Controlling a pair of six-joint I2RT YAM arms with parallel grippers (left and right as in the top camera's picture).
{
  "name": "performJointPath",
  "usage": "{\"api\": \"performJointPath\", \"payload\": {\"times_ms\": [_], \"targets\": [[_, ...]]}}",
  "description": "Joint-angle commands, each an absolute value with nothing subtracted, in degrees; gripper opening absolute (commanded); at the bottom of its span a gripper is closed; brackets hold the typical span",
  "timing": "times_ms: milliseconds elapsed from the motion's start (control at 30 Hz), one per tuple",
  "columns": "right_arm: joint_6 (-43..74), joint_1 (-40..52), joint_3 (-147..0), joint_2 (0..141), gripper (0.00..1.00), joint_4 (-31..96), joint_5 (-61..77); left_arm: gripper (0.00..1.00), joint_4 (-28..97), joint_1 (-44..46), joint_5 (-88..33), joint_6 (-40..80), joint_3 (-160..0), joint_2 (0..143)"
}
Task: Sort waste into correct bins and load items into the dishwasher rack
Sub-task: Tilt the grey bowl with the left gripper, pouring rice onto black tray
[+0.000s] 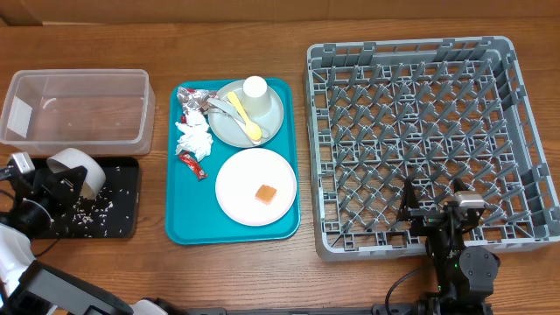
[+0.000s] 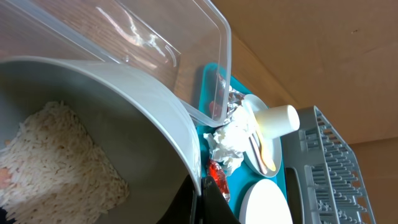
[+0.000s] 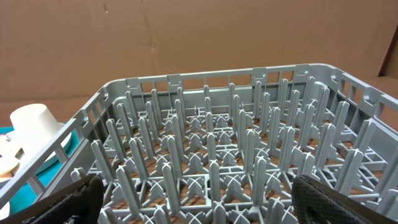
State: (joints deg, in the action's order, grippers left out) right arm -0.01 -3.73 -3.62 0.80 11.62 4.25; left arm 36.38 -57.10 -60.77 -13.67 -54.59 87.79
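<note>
Note that the dishwasher rack (image 1: 411, 45), frame right, holds nothing yet. The clear tub (image 1: 79, 75), upper left, shows no waste; everything else waits on the teal tray (image 1: 188, 219). At lower left, the left hand (image 1: 44, 181) grips the white bowl (image 1: 83, 166), which is tipped with its mouth toward lower left over the black tray (image 1: 127, 179). Some rice (image 1: 92, 208) lies there, more remains inside. The right hand (image 3: 199, 199) is spread wide, empty.

bright even indoor light, soft shadows, glare on clear tub (image 2: 155, 37), wrist foregrounds blurred
</note>
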Motion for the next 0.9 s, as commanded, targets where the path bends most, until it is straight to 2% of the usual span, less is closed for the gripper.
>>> {"api": "performJointPath", "payload": {"times_ms": [0, 467, 667, 767, 867], "targets": [[0.0, -3.9, -3.4, 0.2, 1.0, 11.4, 4.1, 0.04, 35.7, -57.1, -61.5, -13.3, -54.1, 87.7], [0.0, -3.9, -3.4, 0.2, 1.0, 11.4, 4.1, 0.04, 35.0, -57.1, -54.0, -6.8, -54.1, 87.7], [0.0, -3.9, -3.4, 0.2, 1.0, 11.4, 4.1, 0.04, 31.2, -57.6, -69.9, -10.8, -54.1, 87.7], [0.0, -3.9, -3.4, 0.2, 1.0, 11.4, 4.1, 0.04, 31.9, -57.6, -63.3, -7.0, -54.1, 87.7], [0.0, -3.9, -3.4, 0.2, 1.0, 11.4, 4.1, 0.04, 36.2, -57.6, -57.6, -9.5, -54.1, 87.7]]}}
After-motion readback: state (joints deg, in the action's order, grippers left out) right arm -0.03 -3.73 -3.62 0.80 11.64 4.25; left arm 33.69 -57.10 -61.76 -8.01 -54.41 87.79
